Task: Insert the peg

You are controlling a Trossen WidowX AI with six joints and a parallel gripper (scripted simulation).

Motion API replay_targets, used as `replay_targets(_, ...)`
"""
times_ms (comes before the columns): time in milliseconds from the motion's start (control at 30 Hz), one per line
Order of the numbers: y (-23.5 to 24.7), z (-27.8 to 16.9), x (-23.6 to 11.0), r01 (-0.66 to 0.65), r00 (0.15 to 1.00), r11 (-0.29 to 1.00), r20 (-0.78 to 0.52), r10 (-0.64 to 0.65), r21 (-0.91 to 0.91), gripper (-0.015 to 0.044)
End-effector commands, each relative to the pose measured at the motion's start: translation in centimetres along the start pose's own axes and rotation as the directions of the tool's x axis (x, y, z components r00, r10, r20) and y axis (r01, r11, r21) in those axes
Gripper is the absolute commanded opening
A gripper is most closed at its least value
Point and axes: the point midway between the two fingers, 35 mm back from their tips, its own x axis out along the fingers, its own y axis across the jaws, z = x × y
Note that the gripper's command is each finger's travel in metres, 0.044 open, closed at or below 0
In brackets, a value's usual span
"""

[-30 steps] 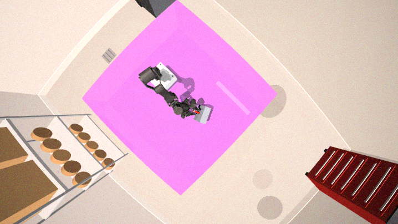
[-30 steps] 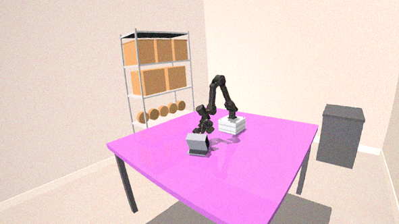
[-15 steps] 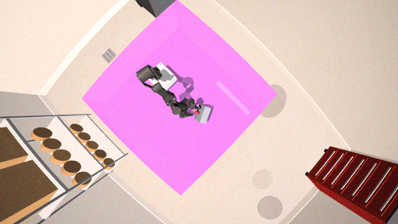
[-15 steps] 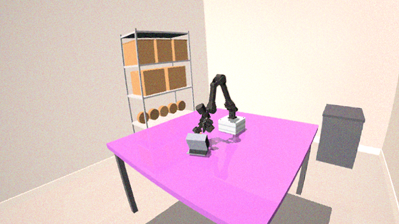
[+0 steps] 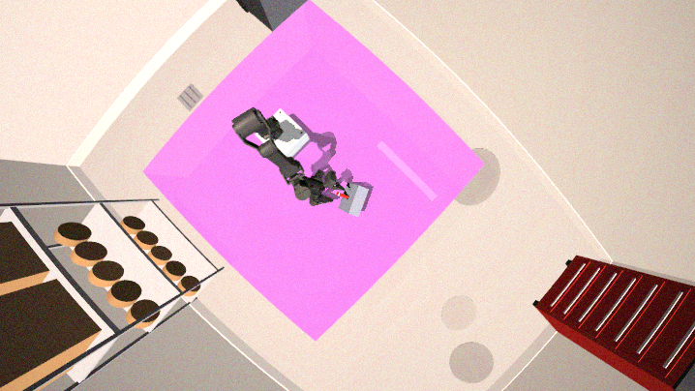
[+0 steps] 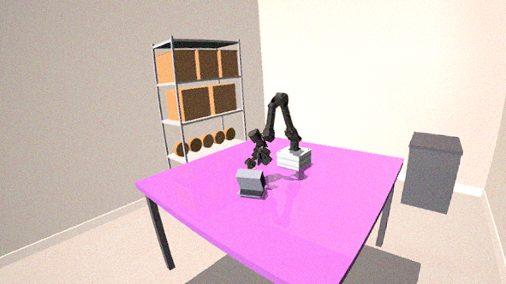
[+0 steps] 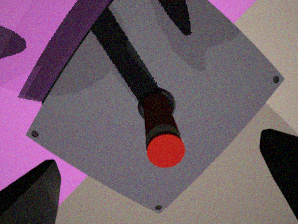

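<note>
The round red peg [image 5: 344, 195] [image 7: 165, 151] stands in the hole [image 7: 170, 98] of the grey sloped panel [image 5: 358, 200] [image 6: 250, 174] [image 7: 220, 105]. Its red end sticks out of the face, with a band near that end. How deep its lower end sits is hidden. My gripper [image 5: 341, 194] [image 7: 161, 156] is open and empty, just off the panel's face. In the wrist view its fingers stand wide apart, one on each side of the peg's outer end, and neither touches it. In the exterior view the panel's block hides most of the peg.
The arm's white base [image 5: 296, 140] [image 6: 292, 158] stands on the magenta table [image 5: 291, 272] [image 6: 302, 216], behind the panel as the exterior view shows it. A shelf rack [image 6: 173, 122], a dark cabinet [image 6: 430, 176] and a red cabinet [image 5: 617, 301] stand off the table.
</note>
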Motion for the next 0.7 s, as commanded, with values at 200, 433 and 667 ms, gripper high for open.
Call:
replay_targets(200, 0.0, -0.1, -1.3, 0.002, 1.000, 1.000, -0.001, -0.002, -0.005, 0.0440)
replay_targets(433, 0.1, -0.2, -2.2, 0.001, 1.000, 1.000, -0.001, -0.001, -0.005, 0.0440)
replay_targets(667, 0.1, -0.3, -3.0, 0.001, 1.000, 1.000, -0.002, -0.001, -0.005, 0.0440)
